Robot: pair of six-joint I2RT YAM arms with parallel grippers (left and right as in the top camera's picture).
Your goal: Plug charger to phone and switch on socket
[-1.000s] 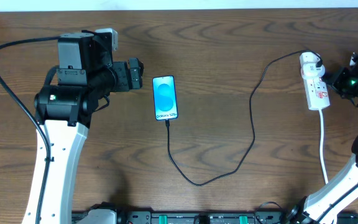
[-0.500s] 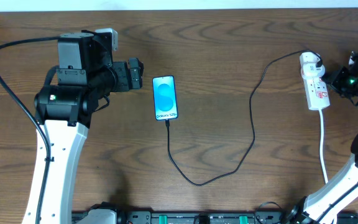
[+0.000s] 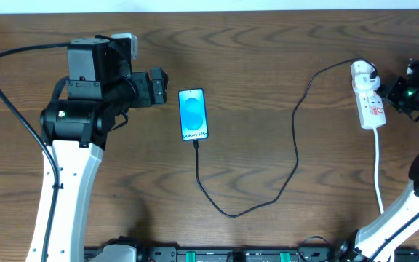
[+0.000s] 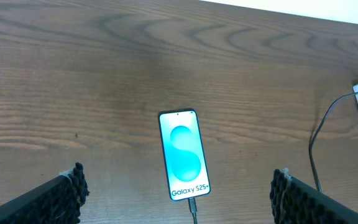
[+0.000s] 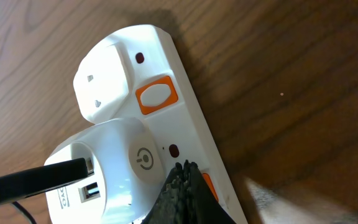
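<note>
Slim black blue-screened phone [image 3: 193, 113] on wooden desk [image 3: 268, 58], thin black charger cable [image 3: 294, 145] at its lower edge. White power strip [image 3: 367, 102] well right of phone, right jaws pressed together over it. Just left of phone, left jaws spread wide.

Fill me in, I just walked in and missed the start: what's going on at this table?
A phone is being set up to charge. The charger already runs from the phone's bottom edge to a white plug in the socket. The right gripper, shut and holding nothing, has its tips by an orange switch on the socket; whether it is pressing it cannot be told. The left gripper hangs open near the phone, holding nothing.
</note>
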